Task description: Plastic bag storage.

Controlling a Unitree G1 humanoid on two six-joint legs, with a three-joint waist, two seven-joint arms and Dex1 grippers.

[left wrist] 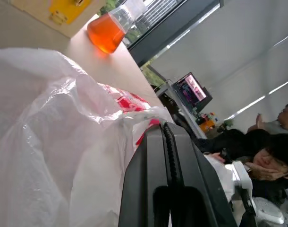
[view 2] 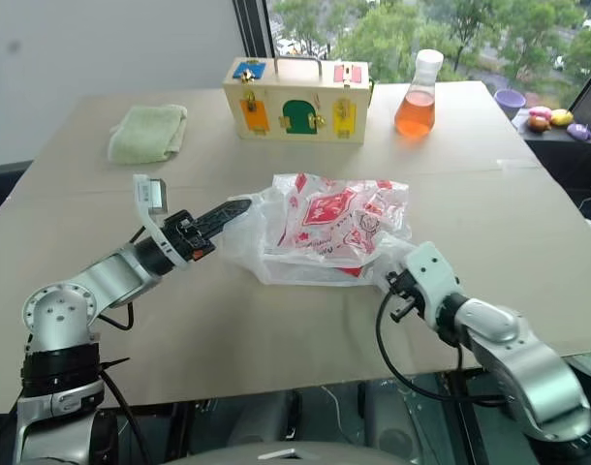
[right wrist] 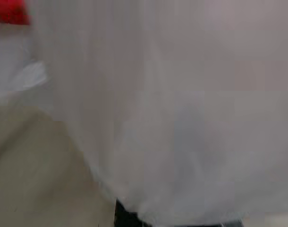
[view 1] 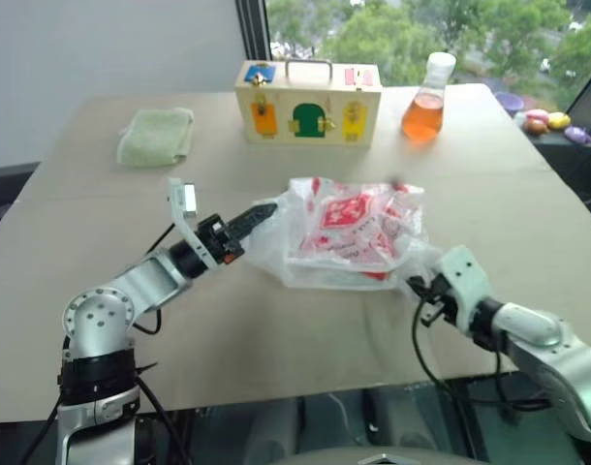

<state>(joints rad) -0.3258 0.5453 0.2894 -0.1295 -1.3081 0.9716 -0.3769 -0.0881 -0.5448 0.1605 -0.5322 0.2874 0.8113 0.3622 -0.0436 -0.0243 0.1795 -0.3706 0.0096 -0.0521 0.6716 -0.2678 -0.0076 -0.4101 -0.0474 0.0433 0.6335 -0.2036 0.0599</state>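
Centrally on the table (view 1: 102,320) lies the plastic bag (view 1: 349,232), crumpled in a heap in front of the wooden box (view 1: 308,102), with an orange-filled flask (view 1: 426,97) beside that box and a folded green cloth (view 1: 156,136) off to the box's other side. At the bag's left edge the left gripper (view 1: 262,215) has its black fingers pressed together, film apparently between them. At the bag's right corner the right gripper (view 2: 397,276) is buried in film, closed, probably pinching it.
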